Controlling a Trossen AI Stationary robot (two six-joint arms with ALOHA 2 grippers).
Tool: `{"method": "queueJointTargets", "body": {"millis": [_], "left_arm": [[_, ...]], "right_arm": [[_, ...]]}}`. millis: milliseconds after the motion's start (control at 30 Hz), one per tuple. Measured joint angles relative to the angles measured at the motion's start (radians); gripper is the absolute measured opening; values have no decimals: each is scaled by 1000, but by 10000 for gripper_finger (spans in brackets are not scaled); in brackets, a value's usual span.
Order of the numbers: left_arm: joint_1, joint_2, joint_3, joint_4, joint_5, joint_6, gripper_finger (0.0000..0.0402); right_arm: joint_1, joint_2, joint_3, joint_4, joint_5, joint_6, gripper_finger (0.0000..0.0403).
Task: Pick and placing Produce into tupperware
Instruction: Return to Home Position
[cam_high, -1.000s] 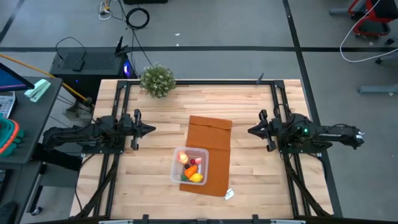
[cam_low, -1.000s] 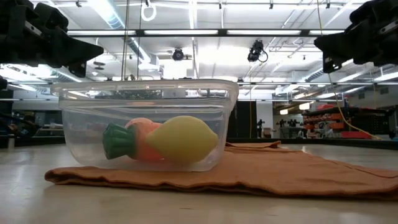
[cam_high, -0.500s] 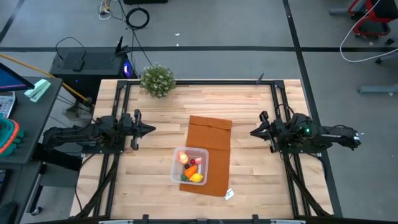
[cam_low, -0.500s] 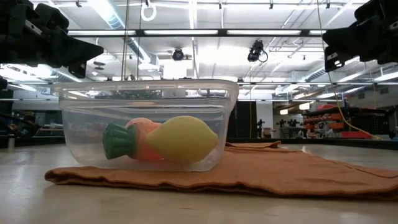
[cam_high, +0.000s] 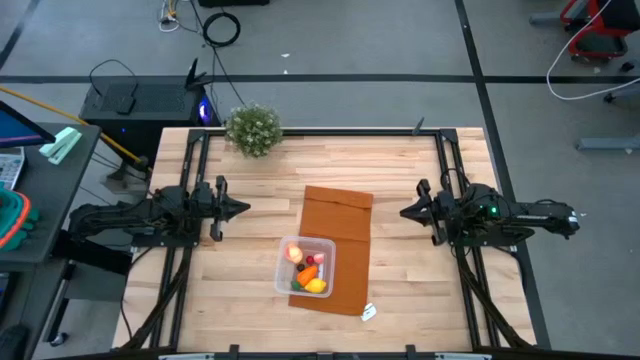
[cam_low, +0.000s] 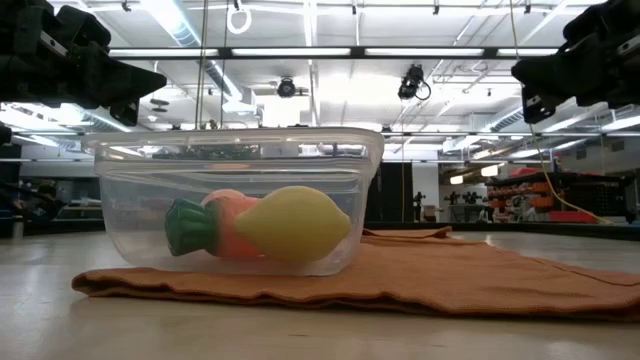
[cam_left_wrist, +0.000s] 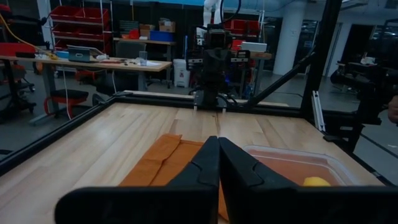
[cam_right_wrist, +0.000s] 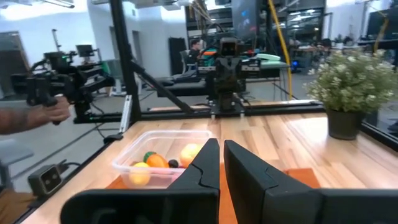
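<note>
The clear tupperware stands on the near part of a brown-orange mat at the table's middle. Inside it lie the produce: a yellow lemon, an orange carrot with a green top, a peach-like fruit and a tiny red piece. In the low view the lemon lies in front of the carrot. My left gripper is shut and held level at the table's left, pointing toward the mat. My right gripper is shut and held level at the right, facing it. Both are clear of the box.
A bushy green potted plant stands at the far left of the table. A small white scrap lies by the mat's near right corner. Black frame rails run along both sides. A person's hand holding a device shows beyond the table.
</note>
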Motion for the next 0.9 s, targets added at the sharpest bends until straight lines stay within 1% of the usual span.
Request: {"method": "queueJointTargets", "body": {"millis": [167,300,367,633,900], "left_arm": [[1,0,0,2,-1,3,20],[1,-1,0,15,-37,6,6],[1,0,0,15,-38,6,6],[0,0,0,-8,-35,0,36],[0,0,0,-32,-34,4,28]], "right_arm": [[0,0,0,-6,17,4,0],[0,0,-1,-13,21,16,0],[0,0,-1,-13,20,25,0],[0,1,8,-44,21,75,0],[0,1,10,-46,21,74,0]]}}
